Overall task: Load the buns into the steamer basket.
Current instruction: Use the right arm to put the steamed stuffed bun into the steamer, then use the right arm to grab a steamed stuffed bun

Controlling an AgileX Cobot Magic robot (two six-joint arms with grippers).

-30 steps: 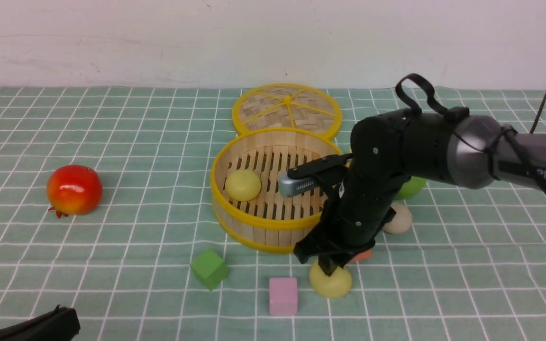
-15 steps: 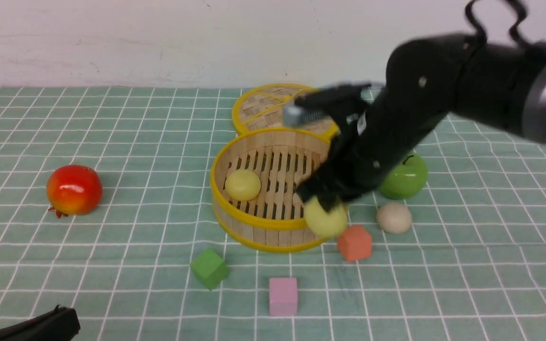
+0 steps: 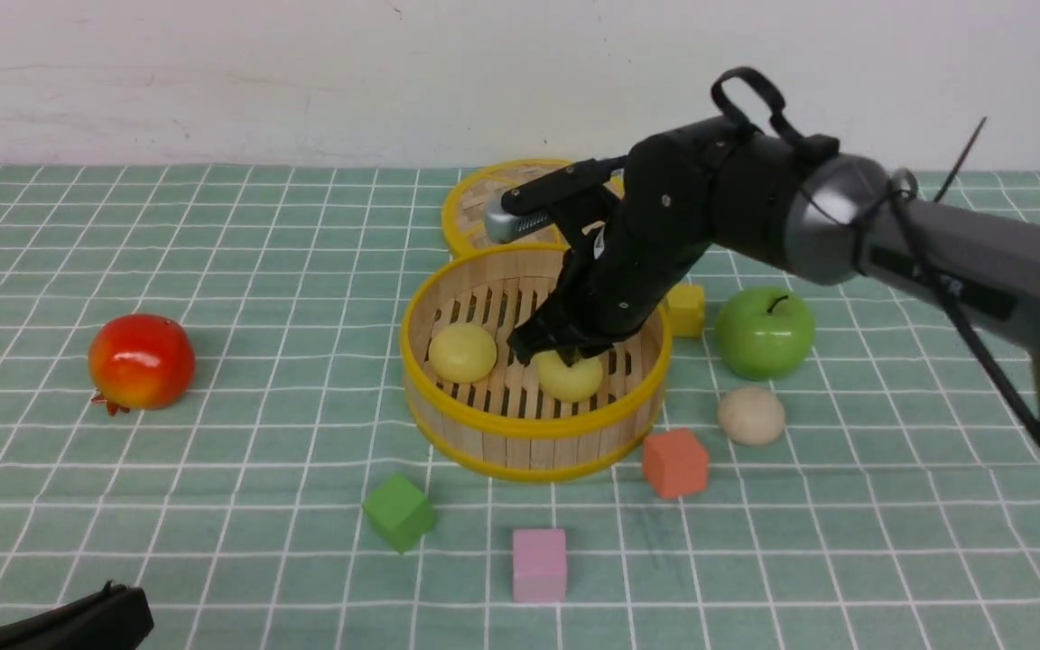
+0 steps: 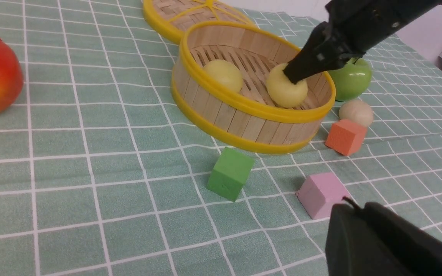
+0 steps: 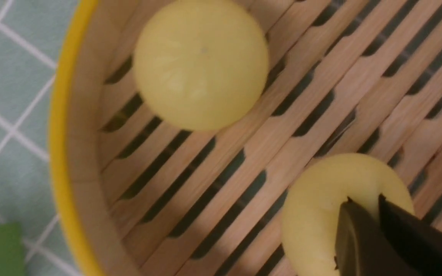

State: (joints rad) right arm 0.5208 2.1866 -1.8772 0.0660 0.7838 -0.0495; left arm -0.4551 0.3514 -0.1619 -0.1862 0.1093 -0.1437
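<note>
Noted second yellow bun (image 3: 571, 377), on the cloth by the pink cube (image 3: 539, 564) a second ago, now over the rim and low inside the steamer basket (image 3: 529, 442), just beside the first yellow bun (image 3: 462, 352); leaves only the off-white bun (image 3: 752, 415) outside, near the green apple (image 3: 764, 332). Logged right gripper (image 3: 567, 354) reaching steeply down into the basket from the right, jaws nearly together and pinched on that bun's crown. Seen left gripper (image 3: 60, 623) only as a dark edge at the near corner, jaws unreadable.

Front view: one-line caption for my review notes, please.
Right gripper pinches a pale yellow bun inside the steamer basket beside a second bun; the off-white bun lies outside.
</note>
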